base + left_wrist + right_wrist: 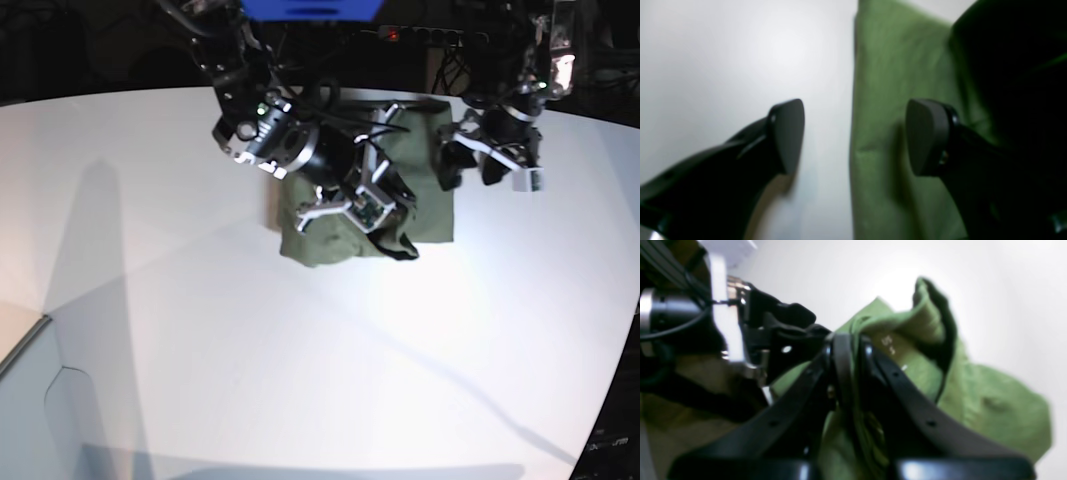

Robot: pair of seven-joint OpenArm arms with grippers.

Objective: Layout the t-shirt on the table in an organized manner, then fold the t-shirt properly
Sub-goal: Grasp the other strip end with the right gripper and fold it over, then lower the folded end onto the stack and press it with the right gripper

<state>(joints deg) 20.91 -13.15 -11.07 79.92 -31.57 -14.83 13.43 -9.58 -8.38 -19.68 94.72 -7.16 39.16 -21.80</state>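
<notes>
The white table (740, 50) fills the left half of the left wrist view; the left gripper (855, 136) hangs spread over the t-shirt (900, 83) edge, ready to pinch. Right wrist view: the right gripper (853, 350) clamps the collar fold. Base view: the shirt lies bunched mid-table.

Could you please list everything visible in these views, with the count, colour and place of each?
t-shirt: one, olive green, at the far middle of the table, one part lifted.
table: one, white, filling most of the base view.
cardboard box: one, pale, lower left corner of the base view.
right end effector: one, black, shut on the t-shirt's collar near the printed label.
left end effector: one, black, open, straddling the shirt's straight edge, nothing in it.
</notes>
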